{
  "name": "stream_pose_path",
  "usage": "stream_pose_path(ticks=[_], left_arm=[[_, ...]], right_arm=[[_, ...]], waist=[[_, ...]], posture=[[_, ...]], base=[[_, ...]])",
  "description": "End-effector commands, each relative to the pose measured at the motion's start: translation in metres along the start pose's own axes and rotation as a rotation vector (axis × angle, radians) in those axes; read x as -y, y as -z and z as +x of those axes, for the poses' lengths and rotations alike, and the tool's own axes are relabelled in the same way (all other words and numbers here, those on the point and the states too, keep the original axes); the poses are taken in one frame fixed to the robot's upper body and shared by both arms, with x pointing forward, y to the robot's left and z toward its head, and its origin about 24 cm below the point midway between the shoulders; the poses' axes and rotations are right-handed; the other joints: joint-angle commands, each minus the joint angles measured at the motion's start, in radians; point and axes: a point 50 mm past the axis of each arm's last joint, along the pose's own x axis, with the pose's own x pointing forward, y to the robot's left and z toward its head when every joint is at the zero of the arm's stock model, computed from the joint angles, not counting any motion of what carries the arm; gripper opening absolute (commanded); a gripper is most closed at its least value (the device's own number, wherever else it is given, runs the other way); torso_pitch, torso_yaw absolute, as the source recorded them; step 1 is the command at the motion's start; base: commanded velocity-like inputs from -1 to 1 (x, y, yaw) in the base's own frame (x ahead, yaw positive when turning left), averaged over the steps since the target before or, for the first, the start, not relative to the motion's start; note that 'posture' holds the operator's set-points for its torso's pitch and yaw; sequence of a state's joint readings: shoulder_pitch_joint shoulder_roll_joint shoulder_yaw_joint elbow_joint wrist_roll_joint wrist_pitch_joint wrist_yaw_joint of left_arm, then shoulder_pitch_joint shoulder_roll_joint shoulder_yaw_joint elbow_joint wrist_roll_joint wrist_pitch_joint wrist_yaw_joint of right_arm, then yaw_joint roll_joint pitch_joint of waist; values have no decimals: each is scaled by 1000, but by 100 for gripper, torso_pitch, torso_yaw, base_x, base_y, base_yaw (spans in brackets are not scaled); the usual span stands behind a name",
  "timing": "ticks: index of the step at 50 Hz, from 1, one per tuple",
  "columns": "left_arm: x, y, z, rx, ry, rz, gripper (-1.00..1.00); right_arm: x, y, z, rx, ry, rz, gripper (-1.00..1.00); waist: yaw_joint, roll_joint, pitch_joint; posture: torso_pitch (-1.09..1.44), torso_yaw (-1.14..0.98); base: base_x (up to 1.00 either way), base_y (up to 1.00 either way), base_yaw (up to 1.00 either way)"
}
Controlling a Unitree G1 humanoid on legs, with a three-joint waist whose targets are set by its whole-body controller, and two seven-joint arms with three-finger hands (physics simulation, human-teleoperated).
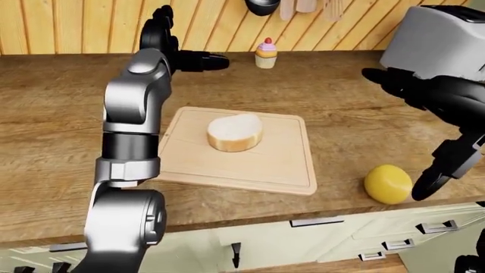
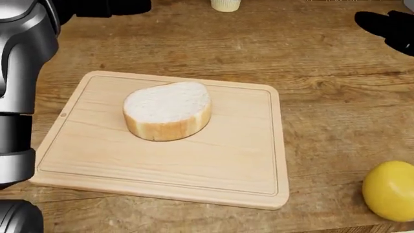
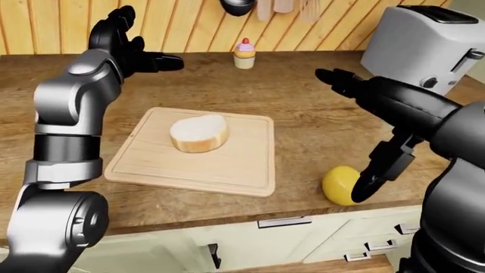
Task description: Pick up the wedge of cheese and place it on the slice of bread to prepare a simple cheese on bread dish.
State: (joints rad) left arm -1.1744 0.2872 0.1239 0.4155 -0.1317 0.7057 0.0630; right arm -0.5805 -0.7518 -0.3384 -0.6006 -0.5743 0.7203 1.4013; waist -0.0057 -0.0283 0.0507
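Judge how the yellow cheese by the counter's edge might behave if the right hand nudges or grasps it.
The cheese looks rounded and smooth, so a nudge may roll it, perhaps off the nearby counter edge. Its glossy surface could slip between the right hand's fingers. It looks solid, probably stiff.

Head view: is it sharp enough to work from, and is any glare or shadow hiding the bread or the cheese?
Head view: sharp, evenly lit, no glare; the pale round bread slice casts only a faint shadow on the light wooden cutting board; the yellow rounded cheese is cropped at the right edge. Right-eye view: most of the cheese shows, with a black finger of the right hand covering its right edge.
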Motion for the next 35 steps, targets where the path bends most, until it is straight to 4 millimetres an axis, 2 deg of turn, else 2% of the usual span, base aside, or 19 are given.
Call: stream_pose_path(ticks=[1,5,13,25,35], left_arm=[[-2,-29,-5,113,-6,-3,100],[0,-30,-5,114,-4,-1,100],[1,-31,-4,115,-2,0,100],[1,-32,-6,117,2,0,100],[2,-32,-7,117,2,-1,100]], right_arm=[[7,-5,-9,-1,45,-25,100],[7,-6,-12,1,38,-48,100],[-4,-1,-15,2,-14,-80,100],[-11,-2,-19,-26,-21,-58,100],[-24,1,-18,-32,-49,-77,100]], waist=[[0,-2,-28],[0,-4,-29],[2,-6,-32],[-2,-2,-34],[-3,0,-33]], posture=[[0,0],[0,0],[0,0],[0,0],[0,0]], base=[[0,0,0],[0,0,0],[0,0,0],[0,0,0],[0,0,0]])
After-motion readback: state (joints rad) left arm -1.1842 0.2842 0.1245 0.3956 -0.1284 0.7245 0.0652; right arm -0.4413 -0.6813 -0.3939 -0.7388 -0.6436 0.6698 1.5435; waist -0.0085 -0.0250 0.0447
